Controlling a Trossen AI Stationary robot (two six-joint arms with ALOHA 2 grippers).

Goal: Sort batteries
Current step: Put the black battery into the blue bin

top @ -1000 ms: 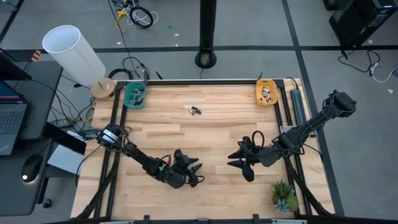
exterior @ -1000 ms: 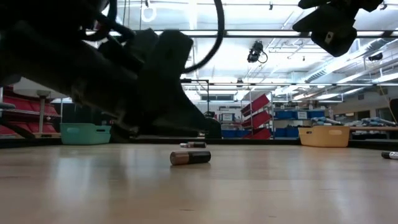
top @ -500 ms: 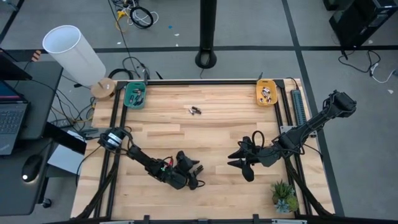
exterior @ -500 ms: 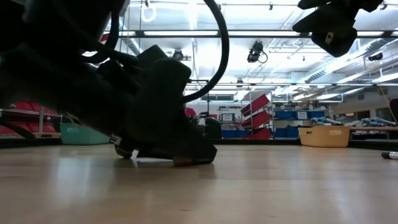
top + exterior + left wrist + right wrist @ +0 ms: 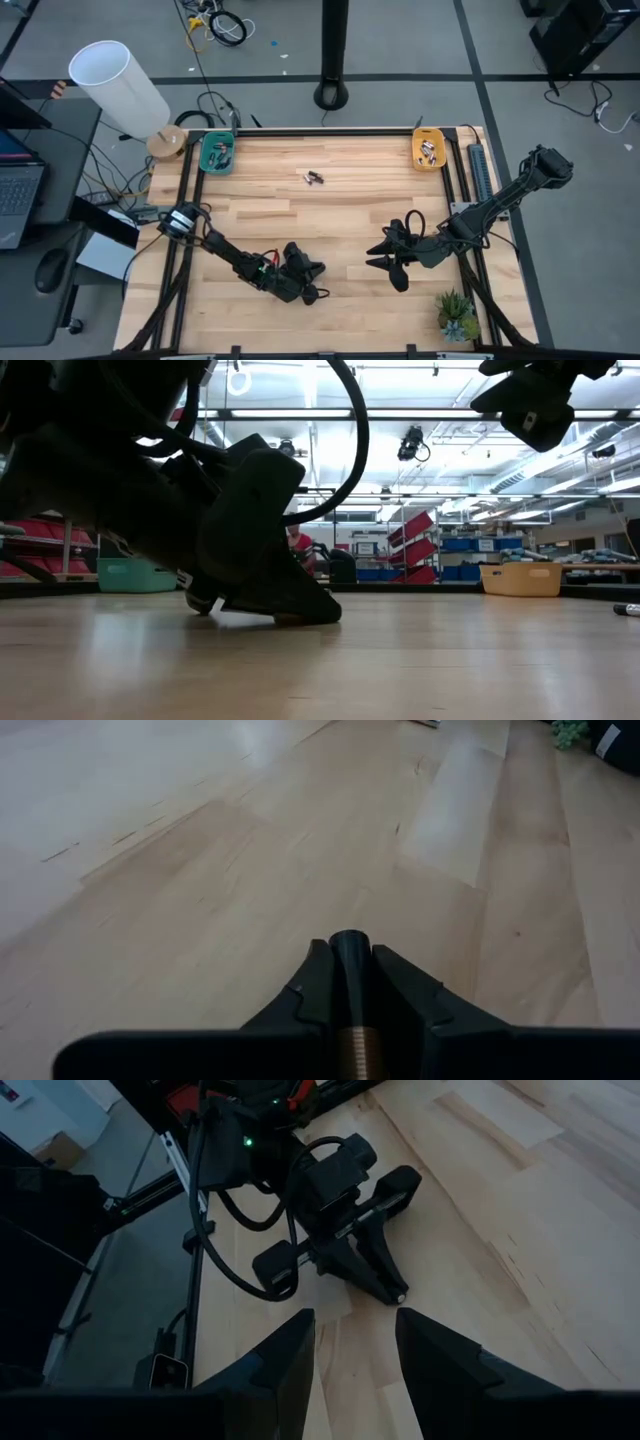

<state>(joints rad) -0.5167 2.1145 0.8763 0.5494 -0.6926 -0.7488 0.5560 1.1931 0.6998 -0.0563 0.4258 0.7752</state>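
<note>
Battery (image 5: 350, 982) clamped between left gripper (image 5: 352, 988) fingers near the table's (image 5: 350, 210) front edge, long axis running along the fingers, tip poking forward. Teal tray (image 5: 217, 154) at far-left corner. Right gripper (image 5: 355, 1342) parted, empty, hovering beside.

We are seeing the battery (image 5: 350, 1010) only partly: the left pincer (image 5: 352, 982) is covering its sides, and the frame edge is cropping it.
</note>
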